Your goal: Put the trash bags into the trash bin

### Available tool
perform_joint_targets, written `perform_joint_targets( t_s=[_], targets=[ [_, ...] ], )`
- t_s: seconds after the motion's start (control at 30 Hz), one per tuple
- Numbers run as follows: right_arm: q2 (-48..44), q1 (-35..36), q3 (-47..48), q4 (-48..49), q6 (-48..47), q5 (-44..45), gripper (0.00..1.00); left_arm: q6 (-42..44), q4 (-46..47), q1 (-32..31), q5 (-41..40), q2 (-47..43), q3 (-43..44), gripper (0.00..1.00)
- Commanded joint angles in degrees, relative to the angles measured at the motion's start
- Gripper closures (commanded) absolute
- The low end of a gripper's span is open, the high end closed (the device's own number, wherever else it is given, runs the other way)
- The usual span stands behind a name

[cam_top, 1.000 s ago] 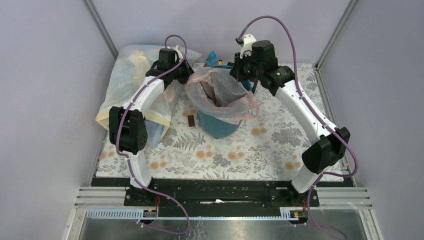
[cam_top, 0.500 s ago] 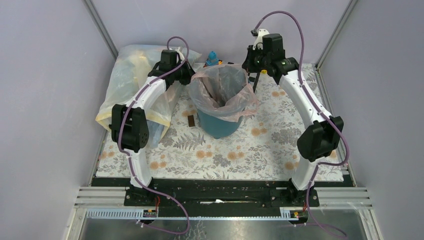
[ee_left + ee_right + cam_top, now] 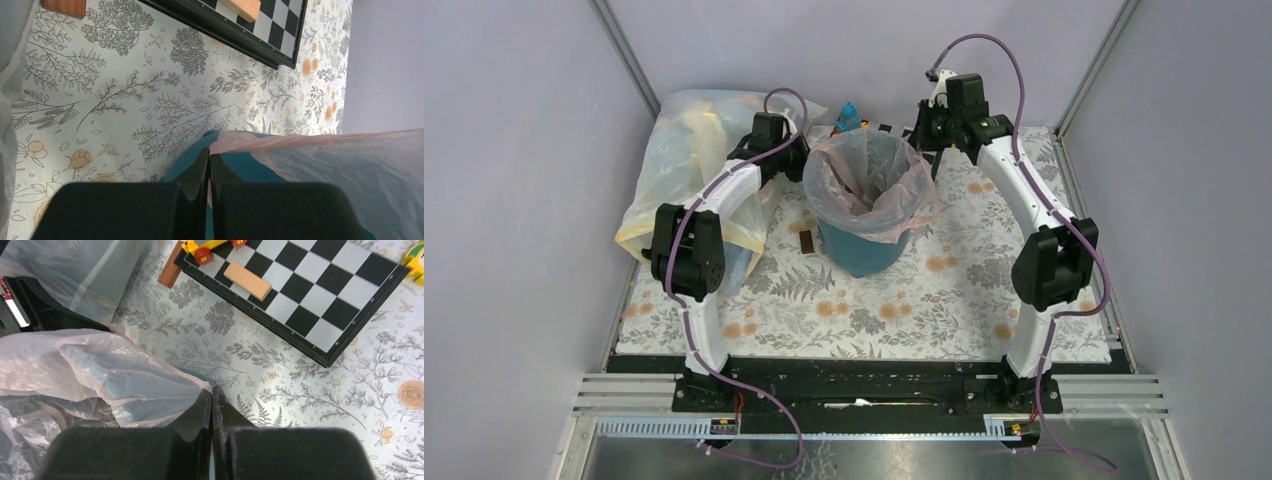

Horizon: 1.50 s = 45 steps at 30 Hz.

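Observation:
The teal-blue trash bin (image 3: 860, 250) stands at the table's middle back. A translucent pink trash bag (image 3: 864, 180) lines it, its mouth spread over the rim. My left gripper (image 3: 802, 158) is shut on the bag's left edge; the left wrist view shows the film (image 3: 300, 150) pinched between its fingertips (image 3: 209, 156) over the bin's wall (image 3: 245, 167). My right gripper (image 3: 922, 140) is shut on the bag's back right edge; the right wrist view shows the film (image 3: 100, 370) pinched at my fingertips (image 3: 212, 392).
A large clear bag (image 3: 679, 160) with yellowish contents lies at the back left. A small dark block (image 3: 807, 242) lies left of the bin. A chessboard (image 3: 300, 290) with a wooden block (image 3: 247, 281) and toy car (image 3: 210, 247) lies behind the bin. A blue toy (image 3: 849, 112) shows there.
Both grippers moved down, pulling the pink bag's mouth down over the bin's rim. The right arm swung further back and right.

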Motion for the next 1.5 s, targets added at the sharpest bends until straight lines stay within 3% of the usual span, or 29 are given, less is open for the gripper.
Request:
perform_joint_targets(
  t_s=[0.0, 0.2, 0.47, 0.57, 0.67, 0.8, 1.0, 1.17, 1.3, 1.47],
  targets=[
    [-0.4, -1.1, -2.4, 1.3, 1.6, -1.8, 1.00, 1.1, 2.8, -0.6, -2.6, 0.0, -1.6, 1.00],
    [0.3, -1.8, -1.3, -1.8, 3.3, 1.2, 0.95, 0.8, 4.3, -0.9, -1.6, -0.6, -4.5, 1.00],
    [-6.5, -2.2, 0.2, -5.3, 2.7, 5.0, 0.48, 0.6, 5.1, -1.0, -1.2, -3.3, -6.0, 1.00],
    [-10.7, -2.4, -0.1, -6.0, 2.7, 8.0, 0.23, 0.3, 5.5, -1.0, -0.4, -4.3, -5.9, 1.00],
    [-14.8, -2.5, -2.1, -6.0, 3.1, 10.7, 0.11, -0.1, 5.6, -1.0, 0.1, -4.8, -5.8, 1.00],
    [-22.5, -2.6, -10.3, -3.0, 3.9, 10.5, 0.10, -0.4, 5.7, -1.0, 0.3, -5.1, -5.8, 1.00],
    [-37.1, -2.6, -29.4, 4.3, 7.1, 5.5, 0.17, -0.5, 5.8, -1.0, 0.5, -5.5, -6.0, 1.00],
    [-49.0, -2.6, -47.2, 16.8, 12.3, -4.2, 0.22, -1.4, 7.2, -1.0, 0.6, -5.8, -6.7, 1.00],
    [-52.3, -2.6, -54.7, 23.8, 16.1, -9.8, 0.24, -1.3, 7.2, -1.0, 0.2, -6.4, -7.0, 1.00],
    [-50.3, -2.6, -57.2, 26.0, 18.0, -12.3, 0.29, -1.2, 6.9, -1.0, 0.2, -6.7, -7.2, 1.00]
  ],
)
